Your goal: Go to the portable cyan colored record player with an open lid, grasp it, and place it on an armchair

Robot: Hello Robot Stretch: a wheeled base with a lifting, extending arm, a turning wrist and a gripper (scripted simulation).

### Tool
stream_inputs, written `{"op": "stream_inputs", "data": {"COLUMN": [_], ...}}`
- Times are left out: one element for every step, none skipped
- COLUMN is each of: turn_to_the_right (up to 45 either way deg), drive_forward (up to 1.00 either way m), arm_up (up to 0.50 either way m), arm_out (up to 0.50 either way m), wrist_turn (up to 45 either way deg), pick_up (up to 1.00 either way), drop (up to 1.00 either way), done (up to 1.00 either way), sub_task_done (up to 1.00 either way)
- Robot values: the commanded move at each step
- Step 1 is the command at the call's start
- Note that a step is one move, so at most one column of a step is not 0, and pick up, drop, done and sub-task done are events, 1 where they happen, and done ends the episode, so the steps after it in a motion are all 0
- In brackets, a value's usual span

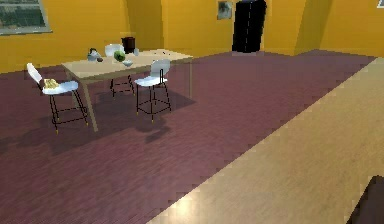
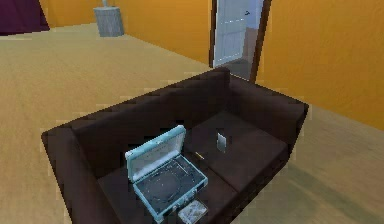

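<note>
Arm side view: a dark brown sofa point(image 2: 170, 108) spans the picture, and on its seat cushion lies the cyan record player point(image 2: 165, 176) with its lid raised. The claw point(image 2: 204, 154) is not in view. The grasp seems the step in hand, though the claw's state and whether it holds anything cannot be told. Next, I judge, comes a firm hold, a clean lift, then finding an armchair.

Wooden table point(image 1: 150, 63), white chairs point(image 1: 156, 79), dark sofa point(image 2: 245, 100), perhaps a grey bin point(image 2: 109, 20).
</note>
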Motion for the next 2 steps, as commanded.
{"op": "stream_inputs", "data": {"turn_to_the_right": [0.0,0.0], "drive_forward": [0.00,0.00], "arm_up": [0.50,0.02], "arm_out": [0.00,0.00], "wrist_turn": [0.0,0.0], "pick_up": [0.00,0.00], "drop": [0.00,0.00], "done": [0.00,0.00], "sub_task_done": [0.00,0.00]}}
